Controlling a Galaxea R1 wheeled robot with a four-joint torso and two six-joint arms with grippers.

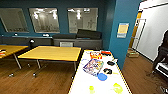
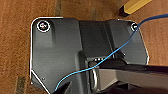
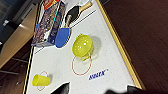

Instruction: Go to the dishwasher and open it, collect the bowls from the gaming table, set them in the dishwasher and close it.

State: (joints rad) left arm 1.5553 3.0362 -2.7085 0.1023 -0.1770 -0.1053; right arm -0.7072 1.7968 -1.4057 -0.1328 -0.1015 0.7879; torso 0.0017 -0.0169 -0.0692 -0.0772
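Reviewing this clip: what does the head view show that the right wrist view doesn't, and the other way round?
Head view alone: two yellow-wood tables, a teal wall with windows, a dark sofa, and a person at the picture's right edge. Right wrist view alone: holes in the yellow-green bowl, a red ring and blue lettering on the tabletop. Both: the gaming table with its yellow edge, the game box, the blue paddle and the yellow-green cup.

A wide dark grey plate (image 2: 57,52) with rounded, pale-edged corners is seen. Round ringed fittings (image 2: 43,25) are set at its corners. A thin blue cable (image 2: 110,53) is run across it.
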